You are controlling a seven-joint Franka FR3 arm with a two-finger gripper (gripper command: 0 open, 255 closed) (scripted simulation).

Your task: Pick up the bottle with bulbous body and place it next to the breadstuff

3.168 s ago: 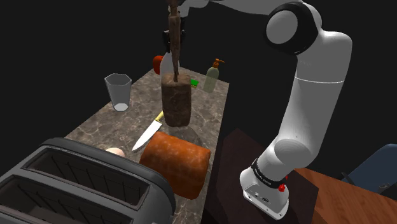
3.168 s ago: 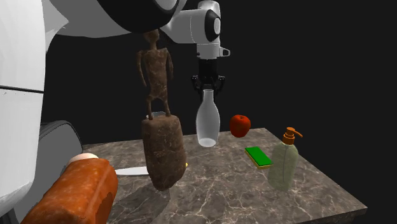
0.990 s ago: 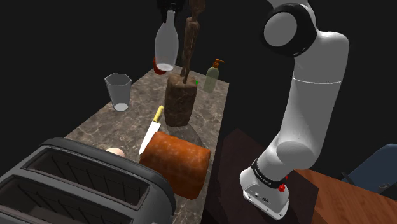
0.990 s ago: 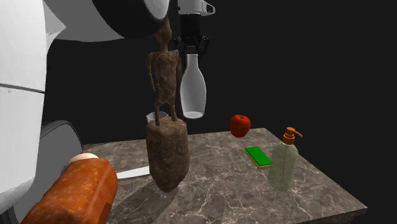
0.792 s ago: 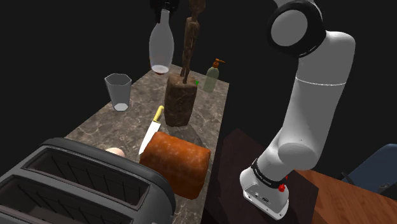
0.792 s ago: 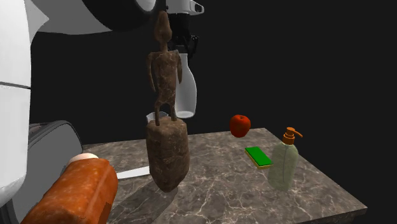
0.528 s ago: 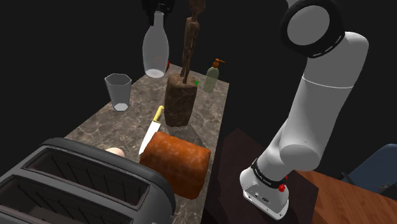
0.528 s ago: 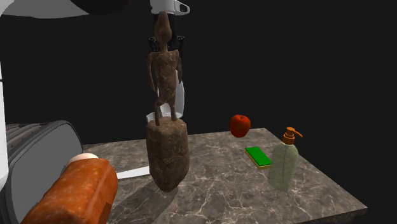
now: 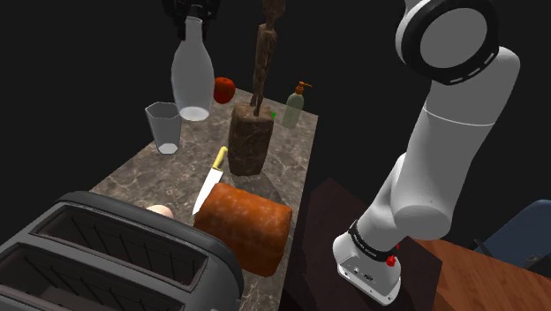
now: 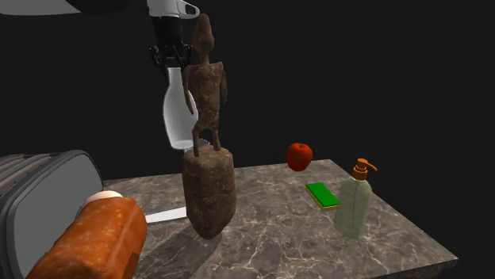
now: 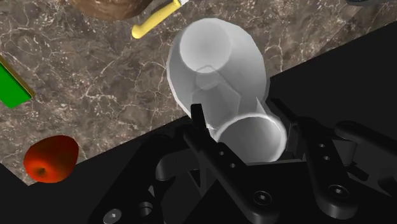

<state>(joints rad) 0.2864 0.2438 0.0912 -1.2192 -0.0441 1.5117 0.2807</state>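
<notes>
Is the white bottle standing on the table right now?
No, the claw grips the bottle by its neck, and it hangs in the air above the table.

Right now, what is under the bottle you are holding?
The bottle hangs in the gripper above the edge of the marbled countertop, clear of it. Its own body hides the spot directly below; the knife's yellow handle shows just beside.

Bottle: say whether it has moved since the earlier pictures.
Yes. In the shoulder view the bottle, clasped in the tool, has swung toward that view's left, away from the red apple and toward the glass tumbler.
</notes>
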